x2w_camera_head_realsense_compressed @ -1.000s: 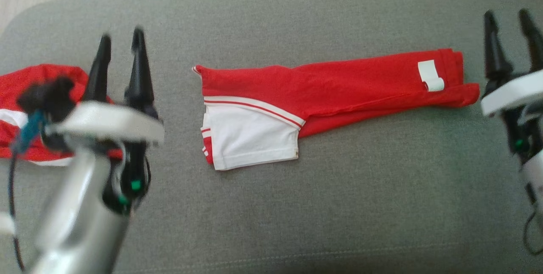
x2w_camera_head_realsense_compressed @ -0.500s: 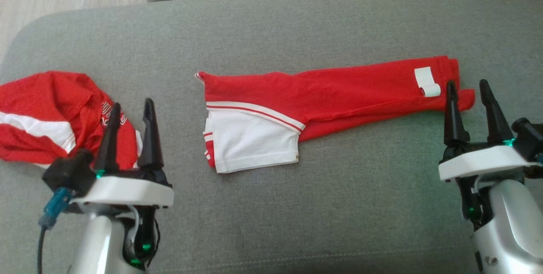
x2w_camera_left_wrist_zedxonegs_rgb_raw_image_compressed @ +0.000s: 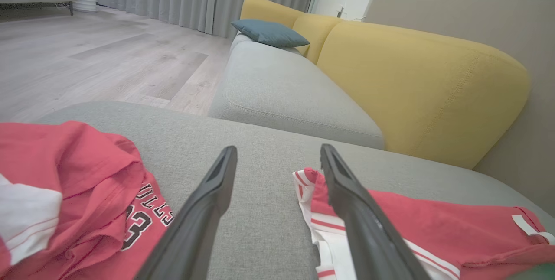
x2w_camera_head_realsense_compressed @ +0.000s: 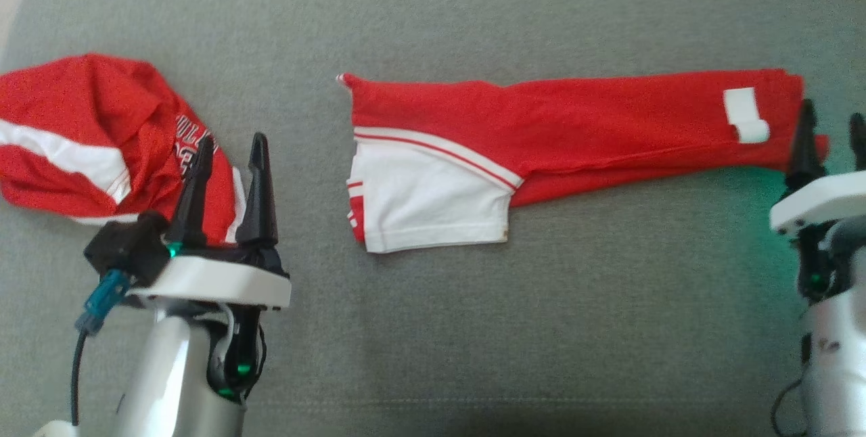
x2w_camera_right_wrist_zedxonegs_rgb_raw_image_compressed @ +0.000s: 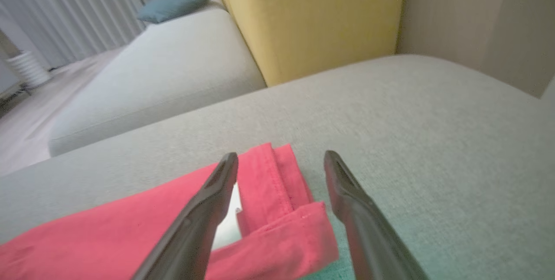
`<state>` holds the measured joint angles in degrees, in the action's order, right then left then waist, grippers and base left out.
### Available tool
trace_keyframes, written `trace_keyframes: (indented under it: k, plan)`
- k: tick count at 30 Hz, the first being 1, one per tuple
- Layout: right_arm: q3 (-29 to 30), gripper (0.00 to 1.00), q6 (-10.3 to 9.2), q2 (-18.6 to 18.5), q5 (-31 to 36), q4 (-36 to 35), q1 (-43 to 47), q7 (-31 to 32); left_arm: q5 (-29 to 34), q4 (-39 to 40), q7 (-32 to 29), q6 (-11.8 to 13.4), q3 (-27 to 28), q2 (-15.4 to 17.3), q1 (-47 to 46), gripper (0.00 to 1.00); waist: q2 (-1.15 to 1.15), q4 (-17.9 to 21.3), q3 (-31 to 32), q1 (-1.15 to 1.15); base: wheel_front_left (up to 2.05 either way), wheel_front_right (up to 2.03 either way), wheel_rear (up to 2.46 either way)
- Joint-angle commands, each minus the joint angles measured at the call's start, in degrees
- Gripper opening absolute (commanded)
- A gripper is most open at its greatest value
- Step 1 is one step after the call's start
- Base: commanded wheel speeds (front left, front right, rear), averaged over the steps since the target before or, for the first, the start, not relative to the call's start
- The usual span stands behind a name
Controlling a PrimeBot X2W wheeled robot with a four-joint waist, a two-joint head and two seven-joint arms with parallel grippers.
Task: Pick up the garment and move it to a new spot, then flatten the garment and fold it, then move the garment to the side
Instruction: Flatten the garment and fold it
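soft daylight, slight blur, wide-angle distortion

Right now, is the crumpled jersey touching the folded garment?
Apart. The head view shows a strip of bare grey cushion between the crumpled jersey and the folded garment.

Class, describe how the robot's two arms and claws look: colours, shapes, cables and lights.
Each arm is a silvery-grey forearm ending in a white wrist plate. The left claw and right claw each have two long, tapering black fingers. Green lights glow near both wrists. A black cable with a teal connector hangs beside the left wrist.
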<state>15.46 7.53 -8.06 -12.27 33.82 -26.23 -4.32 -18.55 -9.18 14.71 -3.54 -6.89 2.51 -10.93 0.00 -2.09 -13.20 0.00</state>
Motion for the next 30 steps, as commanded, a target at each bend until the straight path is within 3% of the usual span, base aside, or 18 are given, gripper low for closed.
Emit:
trace_keyframes:
  k: [1, 10, 20, 21, 22, 30]
  plan:
    - [1.3, 1.0, -0.04, -0.3, 1.4, 0.5, -3.2, 2.0, -0.4, 1.7, 0.3, -0.2, 1.3, 0.4, -2.7, 1.0, 0.0, -2.0, -2.4, 0.0, 0.0, 0.0, 0.0]
    - [10.2, 1.0, -0.04, -0.7, 8.6, 10.2, -9.4, 8.8, -0.7, 1.5, 0.3, 0.0, 1.5, 0.4, -4.8, 1.0, 0.0, -3.4, -5.3, 0.0, 0.0, 0.0, 0.0]
    - [11.5, 0.98, -0.04, 0.5, 11.3, 14.7, -12.2, 9.1, -0.2, 1.4, 0.3, 0.0, 1.9, 0.4, -6.3, 1.0, 0.0, -2.4, -6.8, 0.0, 0.0, 0.0, 0.0]
    - [11.3, 0.11, -0.04, 0.6, 11.2, 15.0, -12.4, 9.0, -0.1, 1.3, 0.3, -0.1, 1.9, 0.4, -6.4, 1.0, 0.0, -2.2, -6.9, 0.0, 0.0, 0.0, 0.0]
    - [11.2, 0.0, -0.04, 0.6, 10.9, 15.3, -12.4, 8.9, -0.1, 1.3, 0.3, -0.1, 1.9, 0.4, -6.5, 1.0, 0.0, -2.1, -6.8, 0.0, 0.0, 0.0, 0.0]
    - [15.1, 0.0, -0.04, -2.5, 10.2, 16.5, -12.1, 6.2, 0.5, 1.0, 0.3, -0.3, 2.4, 0.4, -6.3, 1.0, 0.0, -1.0, -5.9, 0.0, 0.0, 0.0, 0.0]
